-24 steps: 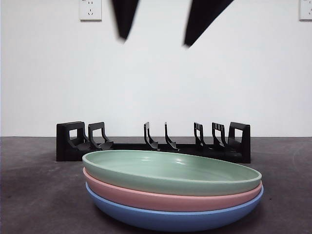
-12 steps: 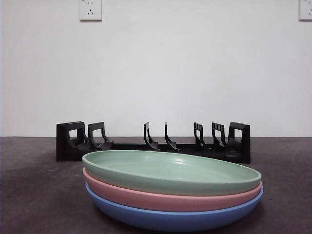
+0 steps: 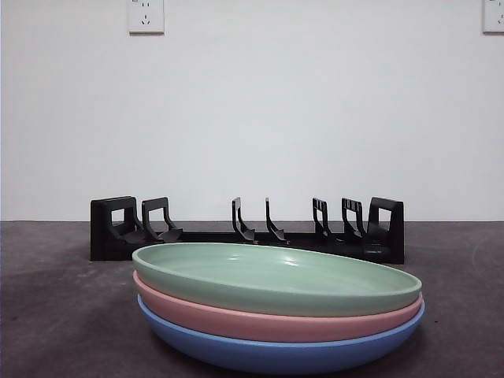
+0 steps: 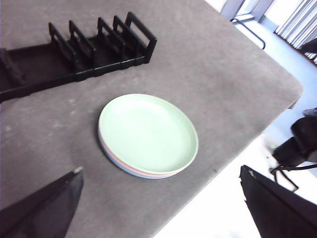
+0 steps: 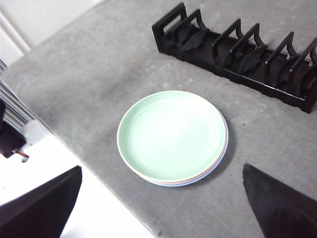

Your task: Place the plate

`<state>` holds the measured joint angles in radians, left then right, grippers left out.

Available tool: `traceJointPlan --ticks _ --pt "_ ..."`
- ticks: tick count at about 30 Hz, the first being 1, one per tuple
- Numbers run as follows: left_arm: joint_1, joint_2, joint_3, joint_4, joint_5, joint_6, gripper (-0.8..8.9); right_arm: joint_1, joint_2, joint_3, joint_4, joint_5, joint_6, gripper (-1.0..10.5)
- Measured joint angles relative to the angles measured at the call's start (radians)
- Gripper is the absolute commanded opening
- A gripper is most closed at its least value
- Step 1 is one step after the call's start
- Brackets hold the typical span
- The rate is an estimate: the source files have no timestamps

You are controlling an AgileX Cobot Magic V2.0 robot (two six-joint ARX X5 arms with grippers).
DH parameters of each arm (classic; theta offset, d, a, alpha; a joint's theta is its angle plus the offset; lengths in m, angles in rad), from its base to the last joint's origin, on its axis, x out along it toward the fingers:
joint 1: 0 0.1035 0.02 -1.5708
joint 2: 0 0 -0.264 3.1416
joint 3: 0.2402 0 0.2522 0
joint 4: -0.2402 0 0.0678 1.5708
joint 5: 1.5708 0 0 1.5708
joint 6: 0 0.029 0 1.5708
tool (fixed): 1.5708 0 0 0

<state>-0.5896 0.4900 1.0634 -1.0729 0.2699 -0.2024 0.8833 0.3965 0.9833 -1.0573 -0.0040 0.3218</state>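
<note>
Closest to us on the grey table (image 3: 47, 315) we've got the stack of three round shallow plates, which is our reference for everything else: the blue plate (image 3: 276, 354) sits at the bottom touching the tabletop, the pink plate (image 3: 268, 321) is nested on it, and the pale green plate (image 3: 276, 276) rides on top, flat and untouched. Behind the stack, near but apart from it, the black plastic slotted dish rack (image 3: 244, 232) stretches across with all its slots bare. Behind that is the white wall with a power socket (image 3: 146, 15) high up. Both our grippers hang well above the stack: left gripper (image 4: 161, 208) spread wide, holding nothing, and right gripper (image 5: 161, 203) likewise wide apart with nothing in it.
</note>
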Motion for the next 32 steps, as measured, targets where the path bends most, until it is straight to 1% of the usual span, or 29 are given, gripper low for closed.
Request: traceJointPlan --ticks 4,5,6,7,8,9,10,11,15,32 --pt "0.000 0.000 0.000 -0.010 -0.033 0.000 4.90 0.000 -0.019 0.000 0.000 0.000 0.009 5.2" --pt "0.000 0.000 0.000 -0.016 -0.035 0.000 4.74 0.000 -0.019 0.000 0.000 0.000 0.010 5.2" --pt "0.000 0.000 0.000 -0.021 -0.035 0.000 4.18 0.000 -0.019 0.000 0.000 0.000 0.010 4.8" --pt "0.000 0.000 0.000 -0.024 -0.035 0.000 3.46 0.000 -0.019 -0.001 0.000 0.000 0.010 4.1" --pt "0.000 0.000 0.000 -0.024 -0.035 0.000 2.09 0.000 -0.019 -0.001 0.000 0.000 0.016 2.6" --pt "0.000 0.000 0.000 -0.024 -0.035 0.000 0.28 0.000 -0.019 -0.001 0.000 0.000 0.017 0.8" --pt "0.000 0.000 0.000 -0.027 -0.035 0.000 0.16 0.000 -0.019 -0.001 -0.001 0.000 0.017 -0.1" --pt "0.000 0.000 0.000 -0.032 -0.036 0.000 0.16 0.000 -0.019 -0.001 -0.002 0.000 0.017 0.2" --pt "0.000 0.000 0.000 -0.047 -0.062 0.000 0.21 0.000 -0.019 -0.001 -0.002 0.003 0.016 0.2" --pt "0.003 0.000 -0.003 -0.030 -0.066 0.000 0.21 0.000 -0.019 -0.001 0.003 0.003 0.016 0.2"
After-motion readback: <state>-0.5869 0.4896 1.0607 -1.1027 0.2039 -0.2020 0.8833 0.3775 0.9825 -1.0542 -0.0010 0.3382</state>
